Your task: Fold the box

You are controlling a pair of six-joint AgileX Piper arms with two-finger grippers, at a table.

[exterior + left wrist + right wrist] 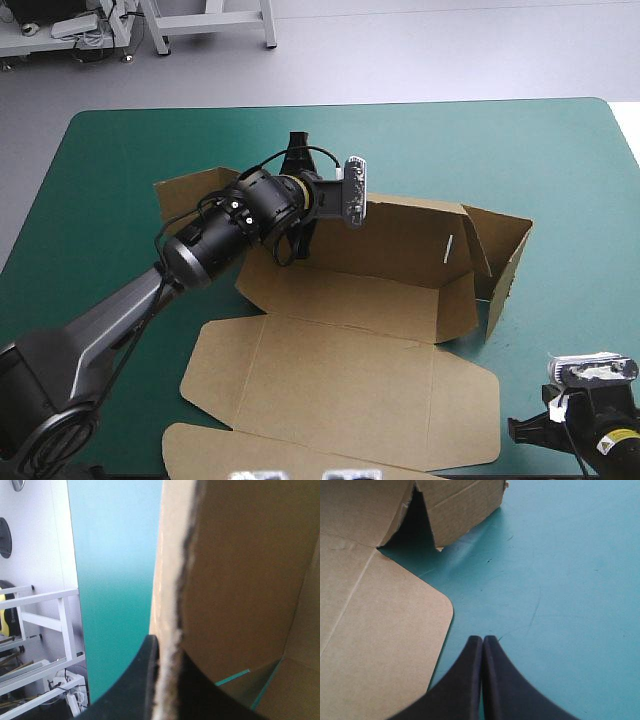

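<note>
Box wall (240,580) tight between left claw's (164,647) black fingers (132,685)

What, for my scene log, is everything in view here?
box: one, brown, mid-table; far wall and right end flap raised, lid flat toward the near edge.
table cover: one, teal-green, under everything.
left gripper: one, black fingers, shut on the box's raised far wall.
right gripper: one, black fingers, shut on nothing, over bare cover beside the lid's rounded corner.
</note>
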